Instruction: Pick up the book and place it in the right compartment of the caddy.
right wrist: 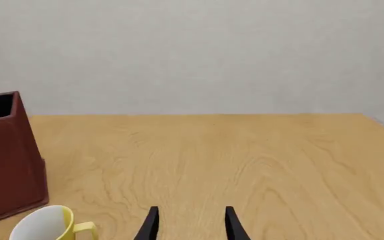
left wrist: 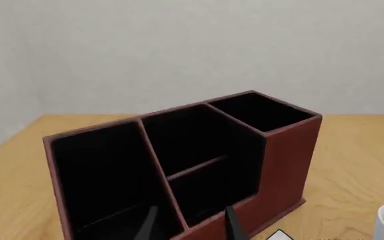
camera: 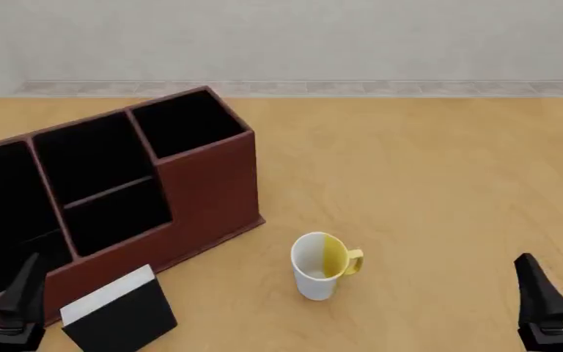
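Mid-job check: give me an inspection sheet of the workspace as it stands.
Surface: wooden table.
Job's things: book in front of the caddy, touching or apart I cannot tell; right compartment holds nothing seen.
Clutter: mug, white outside and yellow inside, upright, right of the book.
Grippers: left gripper and right gripper open, holding nothing.
Cables: nothing seen.
Surroundings: plain pale wall.

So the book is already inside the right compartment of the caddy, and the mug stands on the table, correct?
Not quite. In the front view the book lies on the table in front of the caddy; the right compartment is empty. The mug does stand on the table.
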Available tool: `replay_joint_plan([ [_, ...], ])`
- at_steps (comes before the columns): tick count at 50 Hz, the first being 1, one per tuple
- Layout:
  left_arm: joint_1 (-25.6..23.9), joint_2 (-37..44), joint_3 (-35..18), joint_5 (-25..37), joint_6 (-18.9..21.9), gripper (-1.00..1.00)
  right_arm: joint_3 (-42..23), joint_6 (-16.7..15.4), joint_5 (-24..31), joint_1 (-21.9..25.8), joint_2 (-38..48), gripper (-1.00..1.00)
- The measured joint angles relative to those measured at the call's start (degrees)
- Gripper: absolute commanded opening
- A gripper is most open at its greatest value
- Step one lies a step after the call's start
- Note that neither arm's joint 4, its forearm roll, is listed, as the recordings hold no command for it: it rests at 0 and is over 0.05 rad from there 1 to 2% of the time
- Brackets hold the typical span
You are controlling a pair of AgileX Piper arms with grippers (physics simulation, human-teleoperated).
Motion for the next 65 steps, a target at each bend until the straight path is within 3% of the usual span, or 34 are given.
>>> replay_joint_plan([
  [10, -1.0, -0.4, -4.5, 4.4, 3.6, 1.00, -0.7, -0.4, 0.8, 0.2, -0.8, 1.00],
  [25, -5.3, 4.6, -16.3, 15.0, 12.6, 1.00, -0.6, 0.5, -0.2, 0.8, -1.1, 1.00],
  [55, -14.1, 22.7, -32.7, 36.2, 17.7, 1.00, -0.6, 2.0, -3.3, 1.3, 1.0, 1.00],
  [65, -15.5, 28.4, -40.4, 43.4, 19.4, 1.00, -0.8, 2.4, -5.0, 1.5, 2.5, 1.00],
])
